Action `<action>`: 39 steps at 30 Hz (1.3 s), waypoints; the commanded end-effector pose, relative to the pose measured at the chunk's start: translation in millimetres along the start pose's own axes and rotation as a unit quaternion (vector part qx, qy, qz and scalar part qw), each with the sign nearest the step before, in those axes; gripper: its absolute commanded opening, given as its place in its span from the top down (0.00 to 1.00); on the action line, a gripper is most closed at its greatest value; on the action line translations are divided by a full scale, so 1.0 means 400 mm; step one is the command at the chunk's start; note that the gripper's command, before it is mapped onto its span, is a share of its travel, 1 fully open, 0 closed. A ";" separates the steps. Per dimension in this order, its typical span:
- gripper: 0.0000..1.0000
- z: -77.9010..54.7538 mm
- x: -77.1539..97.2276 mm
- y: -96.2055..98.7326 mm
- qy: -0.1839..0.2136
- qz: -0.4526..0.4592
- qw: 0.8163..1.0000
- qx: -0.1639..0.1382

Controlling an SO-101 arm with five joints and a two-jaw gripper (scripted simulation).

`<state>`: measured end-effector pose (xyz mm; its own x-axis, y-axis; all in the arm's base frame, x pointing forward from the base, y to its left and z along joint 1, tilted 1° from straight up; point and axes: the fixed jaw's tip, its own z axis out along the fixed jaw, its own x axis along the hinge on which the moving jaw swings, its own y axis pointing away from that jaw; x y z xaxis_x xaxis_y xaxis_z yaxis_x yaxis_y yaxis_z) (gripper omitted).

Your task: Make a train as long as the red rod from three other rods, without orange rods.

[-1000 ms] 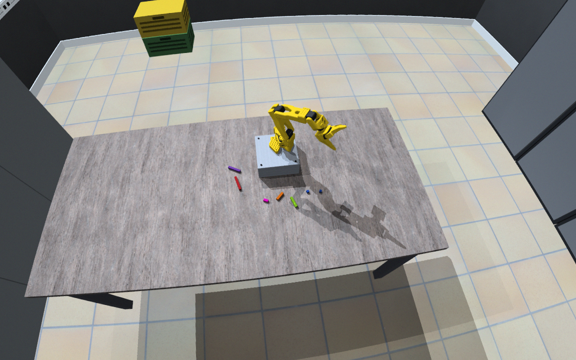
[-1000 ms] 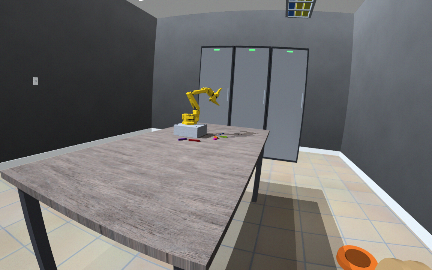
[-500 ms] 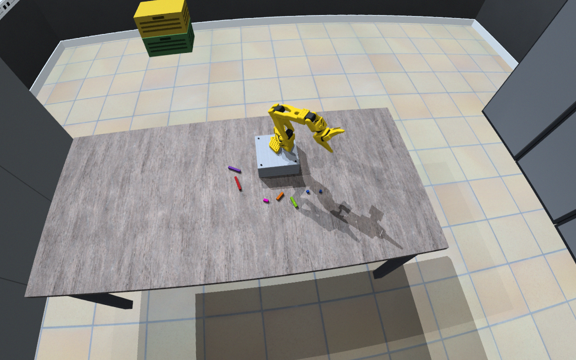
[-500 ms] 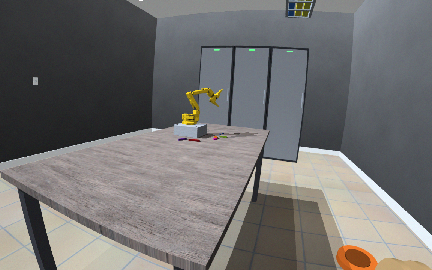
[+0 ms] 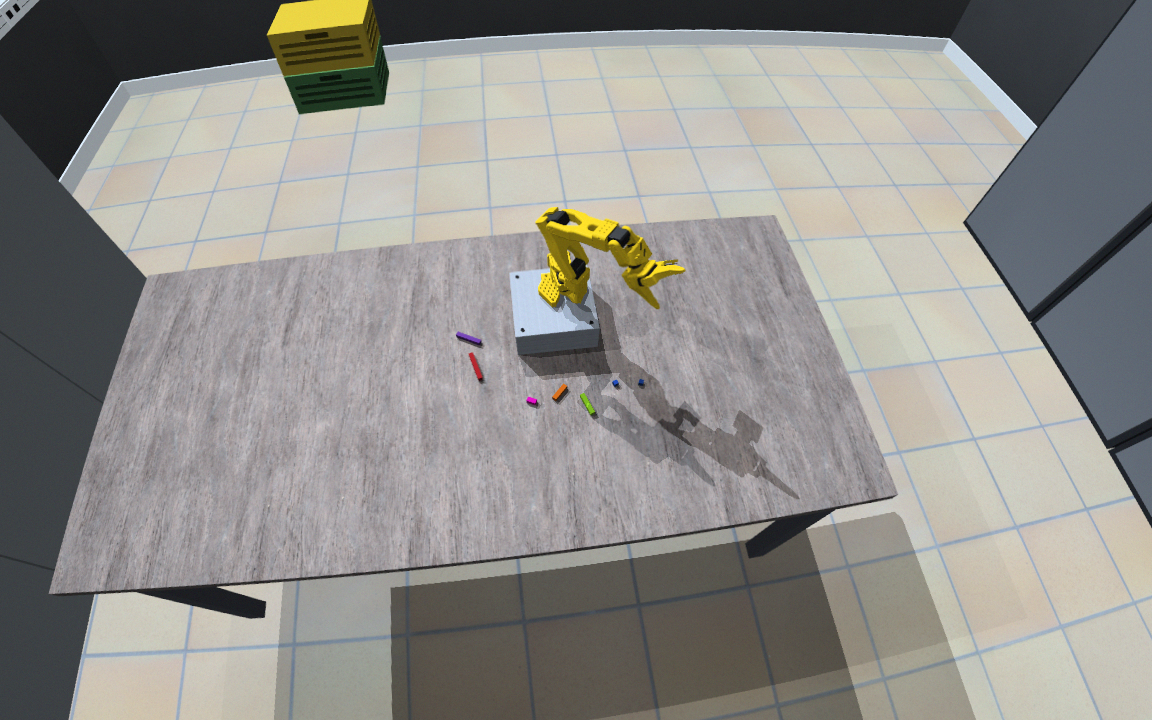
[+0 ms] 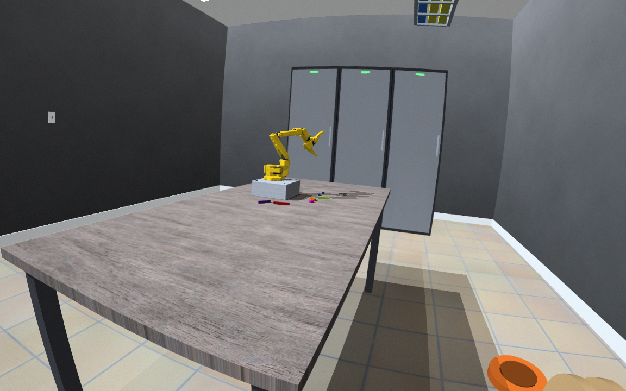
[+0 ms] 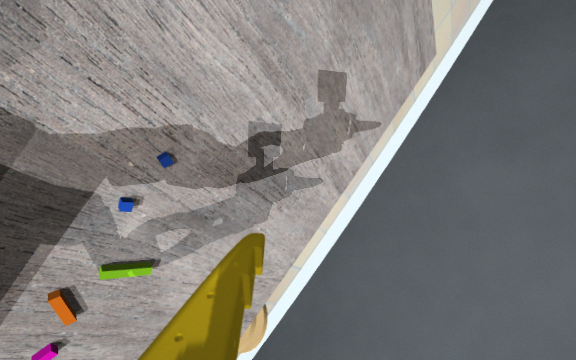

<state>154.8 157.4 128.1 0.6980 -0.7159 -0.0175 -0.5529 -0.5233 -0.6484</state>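
Gripper [image 5: 662, 279] on my yellow arm hangs high, jaws wide and empty, while the short lime-green rod [image 5: 588, 403] I judge I need first lies flat on the grey wood-grain table [image 5: 294, 429] toward seven o'clock, long axis running eleven-to-five.

You're looking at a bare lab or workshop room: dark grey walls, a tiled floor [image 5: 652, 116], tall grey cabinets [image 6: 366, 145] at right, stacked crates [image 5: 329, 53] at upper left, one wooden table [image 6: 198, 252].
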 end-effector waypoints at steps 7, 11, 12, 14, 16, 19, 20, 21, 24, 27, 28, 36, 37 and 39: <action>0.00 0.001 0.017 0.024 0.010 0.020 1.000 -0.021; 0.00 0.001 0.024 0.034 0.015 0.029 0.999 -0.031; 0.00 0.001 0.026 0.037 0.016 0.031 0.999 -0.033; 0.00 0.001 0.026 0.037 0.016 0.031 0.999 -0.033; 0.00 0.003 0.022 0.028 0.013 0.026 0.999 -0.028; 0.00 0.006 0.027 0.038 0.016 0.032 0.999 -0.038; 0.00 0.007 0.028 0.041 0.017 0.033 0.998 -0.042; 0.00 0.008 0.030 0.044 0.018 0.035 0.998 -0.045; 0.00 0.011 0.034 0.053 0.021 0.041 0.997 -0.055; 0.00 0.013 0.038 0.063 0.024 0.047 0.996 -0.065; 0.00 0.014 0.040 0.066 0.025 0.049 0.996 -0.069; 0.00 0.010 0.041 0.062 0.026 0.044 0.997 -0.065; 0.00 0.011 0.043 0.065 0.026 0.044 0.996 -0.068; 0.00 0.012 0.045 0.071 0.028 0.045 0.996 -0.074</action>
<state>155.4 137.6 112.5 0.6259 -0.7793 -0.0315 -0.6552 -0.5034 -0.5633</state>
